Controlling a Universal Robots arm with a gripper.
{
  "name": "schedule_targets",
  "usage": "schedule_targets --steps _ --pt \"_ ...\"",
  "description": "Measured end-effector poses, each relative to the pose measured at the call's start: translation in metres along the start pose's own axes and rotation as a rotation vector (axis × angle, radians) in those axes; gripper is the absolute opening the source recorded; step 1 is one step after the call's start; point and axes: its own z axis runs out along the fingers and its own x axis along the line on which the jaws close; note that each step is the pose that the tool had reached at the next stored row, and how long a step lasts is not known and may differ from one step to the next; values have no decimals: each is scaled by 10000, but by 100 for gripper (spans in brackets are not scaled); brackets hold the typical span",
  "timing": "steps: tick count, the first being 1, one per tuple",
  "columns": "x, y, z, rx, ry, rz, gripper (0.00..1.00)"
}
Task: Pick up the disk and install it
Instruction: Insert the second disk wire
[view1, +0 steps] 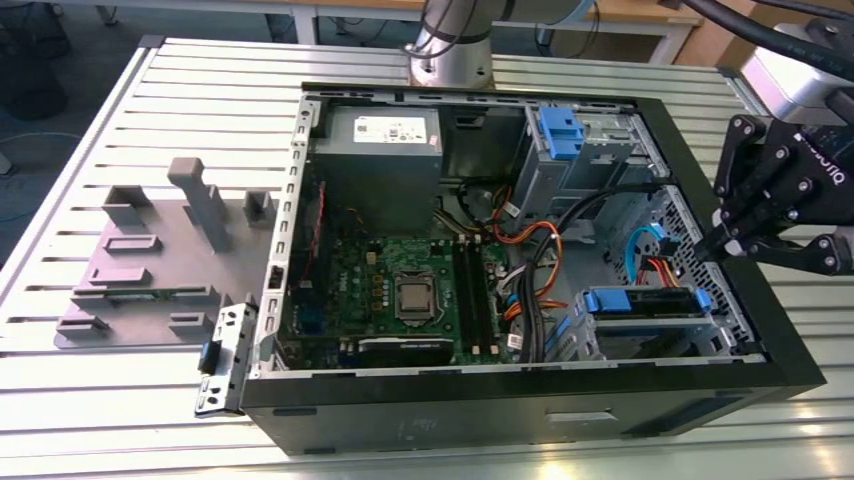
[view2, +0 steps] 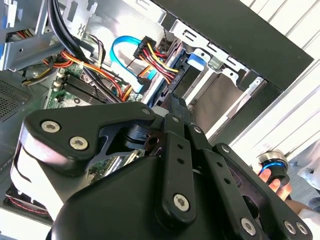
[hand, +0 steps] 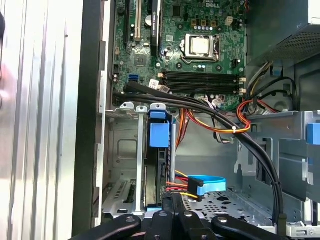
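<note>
The disk (view1: 643, 300), dark with a blue carrier bracket, sits seated in the metal drive bay at the near corner of the open computer case (view1: 534, 405), on the exterior view's right. In the first wrist view the disk (hand: 160, 150) stands edge-on in the bay, its blue tab uppermost. My gripper (view1: 714, 245) hovers just inside the case's wall on that right side, a little above the disk and apart from it. Its fingers (hand: 165, 216) are pressed together with nothing between them. In the second wrist view the gripper (view2: 172, 100) points toward the bay's cable end.
Orange, yellow and black cables (view1: 534, 260) and a light blue data cable (hand: 207, 184) run beside the bay. A grey power supply (view1: 378, 150), the motherboard (view1: 400, 290) and a second blue-latched bay (view1: 558, 130) fill the case. A grey fixture (view1: 160, 260) lies left. A person's hand (view2: 272, 182) is close by.
</note>
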Motion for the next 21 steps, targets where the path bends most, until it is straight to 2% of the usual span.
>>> schedule_targets --steps 9,10,11,12,13,15,16,17,21 --pt "-12 5 -2 2 1 1 11" --pt "-13 5 -3 2 3 1 17" --pt "-14 5 -3 2 3 1 17" --pt "-15 5 -2 2 2 1 23" --pt "-17 5 -2 2 3 1 23" --pt "-19 5 -2 2 2 2 35" --pt "-20 5 -2 2 2 2 35" --pt "-22 5 -2 2 3 2 41" --pt "-43 4 7 2 3 2 41"
